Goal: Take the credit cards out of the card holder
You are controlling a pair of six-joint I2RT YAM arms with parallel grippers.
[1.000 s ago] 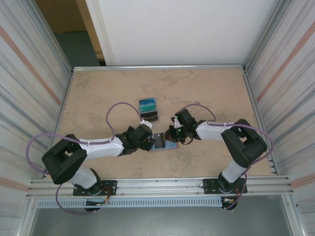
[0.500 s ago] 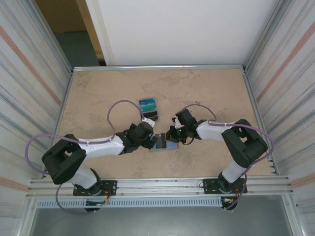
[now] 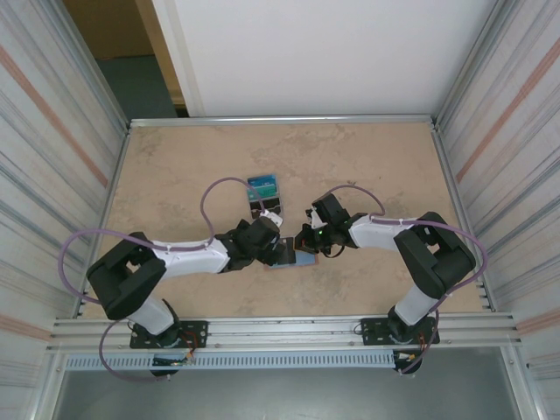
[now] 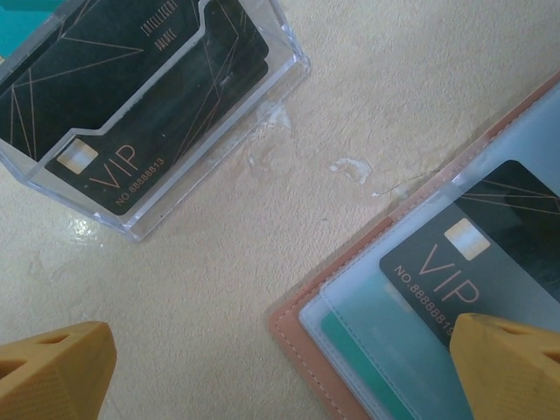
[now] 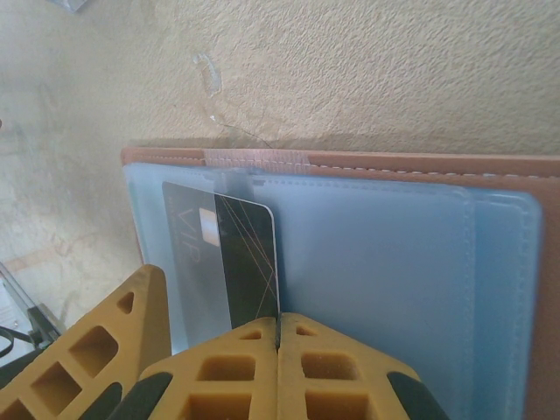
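Card holder lies open flat on surface, salmon edge, blue-grey pockets; black VIP card (partly exposed) and teal card inside.

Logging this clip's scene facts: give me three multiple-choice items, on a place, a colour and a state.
1. Relative to the wallet, the clear case lies: A inside it; B beyond it, apart; C nearer the arm bases.
2. The wallet's rim is: A salmon-pink; B green; C white.
3. The right jaws stand: A wide open; B around the clear case; C shut.
B: bare table shows between them. A: the stitched border is pink. C: the fingers meet.
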